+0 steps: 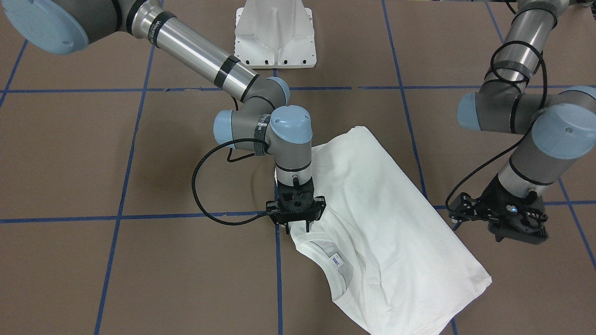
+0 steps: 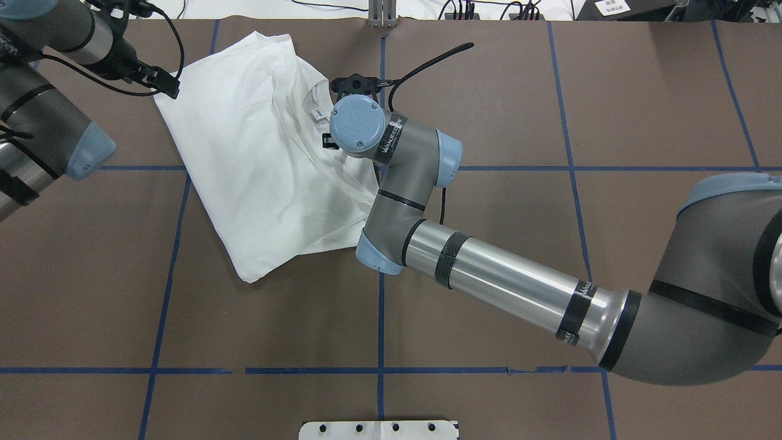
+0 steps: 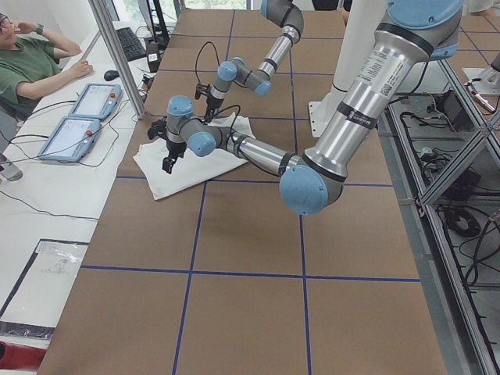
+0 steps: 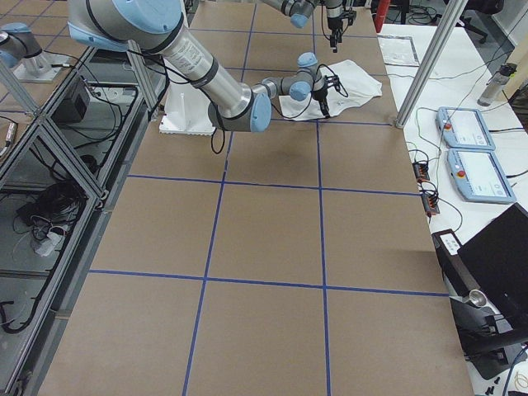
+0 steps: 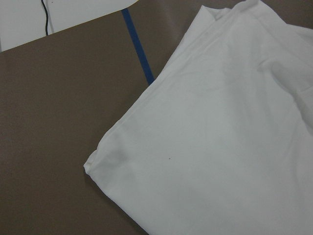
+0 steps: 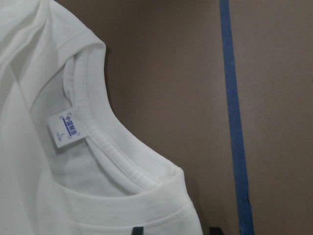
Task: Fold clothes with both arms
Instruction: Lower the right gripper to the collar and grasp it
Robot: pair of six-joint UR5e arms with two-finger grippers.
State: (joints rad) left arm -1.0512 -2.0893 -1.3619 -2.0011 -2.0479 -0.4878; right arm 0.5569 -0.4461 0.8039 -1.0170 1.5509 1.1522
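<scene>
- White folded cotton T-shirt: flat, 11 o'clock in the overhead view.
- Right black two-finger gripper — spread, empty — sits over the shoulder edge; catch all layers before closing.
- Left black gripper by shirt corner: empty, how far open unclear.

A robotics lab: brown tabletop gridded with blue tape beneath the right gripper, aluminium frame posts and two grey touchscreen control pendants on a white bench beyond it.

Bright, even overhead light — soft faint shadows, white cloth nearly washed out, wrist views slightly soft.
</scene>
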